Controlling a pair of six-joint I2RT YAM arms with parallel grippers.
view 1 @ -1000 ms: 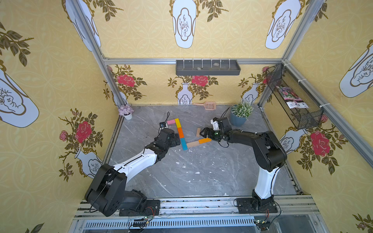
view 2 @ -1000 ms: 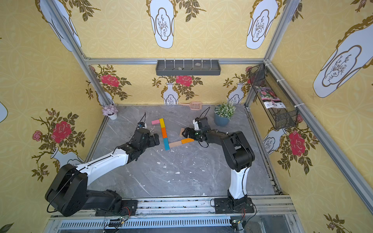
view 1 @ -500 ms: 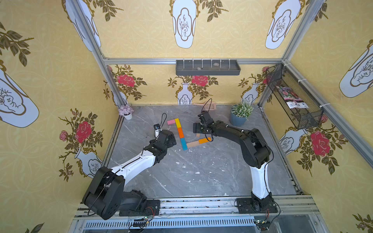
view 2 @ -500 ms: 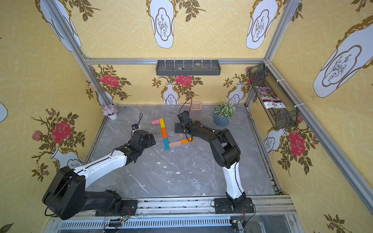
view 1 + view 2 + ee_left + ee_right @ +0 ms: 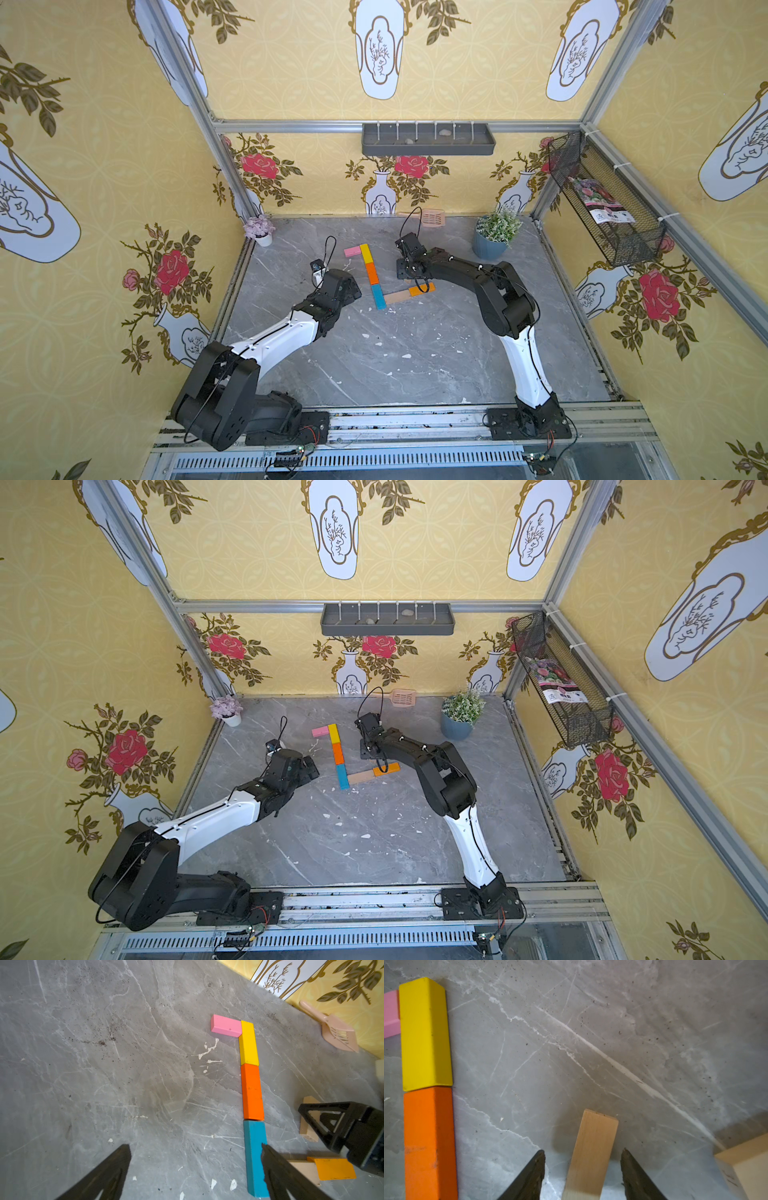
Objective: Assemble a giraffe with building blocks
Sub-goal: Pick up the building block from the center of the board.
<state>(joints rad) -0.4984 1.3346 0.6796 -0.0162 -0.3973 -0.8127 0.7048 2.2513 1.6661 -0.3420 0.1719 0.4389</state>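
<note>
The giraffe lies flat on the grey floor: a pink block (image 5: 352, 251), a yellow block (image 5: 365, 252), an orange block (image 5: 371, 273) and a blue block (image 5: 378, 296) in a line, with a tan block (image 5: 397, 297) and a second orange block (image 5: 422, 289) running off to the right. My right gripper (image 5: 582, 1151) is open and straddles a loose tan block (image 5: 593, 1147), with a gap on each side. Another tan block (image 5: 745, 1165) lies beside it. My left gripper (image 5: 195, 1147) is open over bare floor, just left of the blue block (image 5: 254, 1155).
A peach scoop (image 5: 432, 217) lies at the back wall. A blue plant pot (image 5: 492, 237) stands back right and a small white flower pot (image 5: 259, 230) back left. A wire basket (image 5: 602, 199) hangs on the right wall.
My right gripper has swung left and settled over the loose tan block, and its jaws have narrowed around it. My left arm has drawn back slightly from the neck.
</note>
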